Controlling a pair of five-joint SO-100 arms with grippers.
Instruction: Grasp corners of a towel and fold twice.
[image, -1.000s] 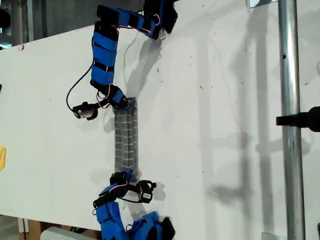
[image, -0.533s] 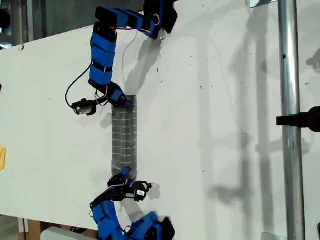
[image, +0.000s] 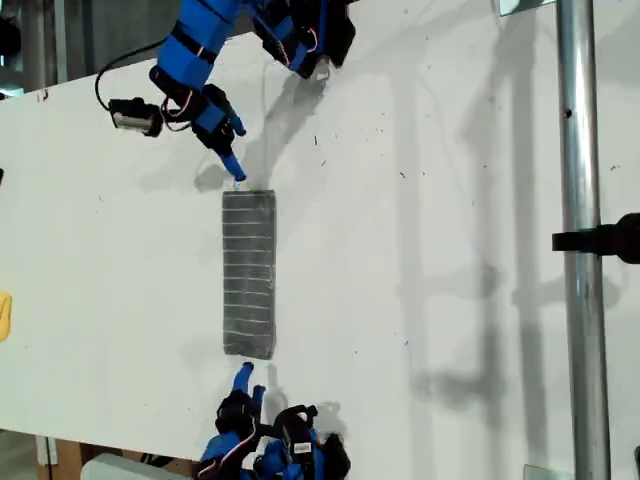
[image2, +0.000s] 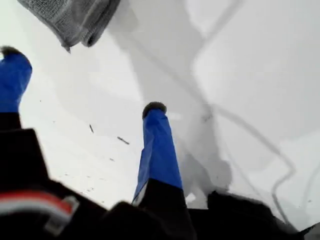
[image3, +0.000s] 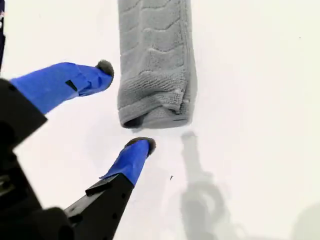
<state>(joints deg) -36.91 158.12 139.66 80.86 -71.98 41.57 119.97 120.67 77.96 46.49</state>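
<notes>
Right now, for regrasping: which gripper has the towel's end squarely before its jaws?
My second gripper; my first gripper sees only a corner of the towel, off-centre.

Two blue arms, black joints and cables, blue fingers (image3: 132, 162) with dark grey tips

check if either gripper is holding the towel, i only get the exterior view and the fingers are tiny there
observer: no. the second wrist view shows my second gripper with its fingers spread at the end of the towel, not closed on it
operator: and the other one
observer: my first gripper is open too, bare table between its fingers, and a towel corner lies beyond the fingertips
operator: fold tidy
observer: at that end the second wrist view shows stacked layers, edges roughly aligned
</notes>
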